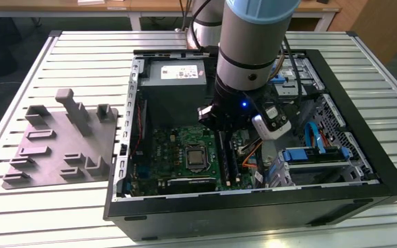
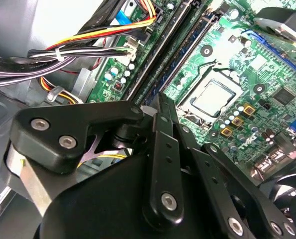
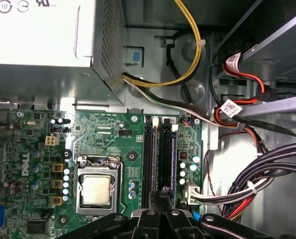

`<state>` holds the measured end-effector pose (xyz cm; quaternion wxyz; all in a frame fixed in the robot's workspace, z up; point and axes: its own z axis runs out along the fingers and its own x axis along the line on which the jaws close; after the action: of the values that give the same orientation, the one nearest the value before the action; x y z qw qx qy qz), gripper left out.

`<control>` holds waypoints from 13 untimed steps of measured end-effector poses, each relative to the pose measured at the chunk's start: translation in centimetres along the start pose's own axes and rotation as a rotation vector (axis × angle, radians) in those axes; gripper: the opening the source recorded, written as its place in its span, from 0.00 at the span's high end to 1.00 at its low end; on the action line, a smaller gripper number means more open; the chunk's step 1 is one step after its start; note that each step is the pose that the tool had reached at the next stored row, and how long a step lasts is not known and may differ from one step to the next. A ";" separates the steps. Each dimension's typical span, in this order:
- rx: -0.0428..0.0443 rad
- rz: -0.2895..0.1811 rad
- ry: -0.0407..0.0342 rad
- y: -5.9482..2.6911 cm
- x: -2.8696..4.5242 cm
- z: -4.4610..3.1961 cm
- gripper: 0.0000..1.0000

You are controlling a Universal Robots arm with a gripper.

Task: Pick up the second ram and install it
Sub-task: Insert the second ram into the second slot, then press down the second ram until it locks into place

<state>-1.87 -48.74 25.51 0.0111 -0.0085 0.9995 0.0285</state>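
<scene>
My gripper [image 1: 219, 124] reaches down into the open computer case [image 1: 364, 155], over the memory slots beside the processor socket [image 3: 95, 191]. In the first wrist view its fingers [image 3: 164, 193] are closed together at the middle of the second ram [image 3: 166, 154], a long dark stick standing on edge in the slot nearer the cable bundle. The other dark stick [image 3: 149, 154] stands in the neighbouring slot, closer to the socket. In the second wrist view the gripper [image 2: 160, 99] narrows to a closed tip right above the slots. The ram's lower half is hidden under the fingers.
A grey slotted holder block [image 1: 60, 144] lies on the slatted table at the exterior view's left. Inside the case, the power supply [image 1: 178, 77] sits at the far end, cable bundles [image 3: 267, 179] crowd one side of the slots, and drive bays [image 1: 316, 155] stand at the exterior view's right.
</scene>
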 end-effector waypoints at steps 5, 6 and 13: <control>0.0000 0.000 0.0000 0.00 0.00 -0.01 0.89; 0.0000 0.000 0.0000 0.00 0.00 -0.01 0.89; 0.0003 0.000 0.0010 0.00 0.01 0.22 0.89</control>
<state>-1.87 -48.73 25.29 0.0106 -0.0085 0.9995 0.0283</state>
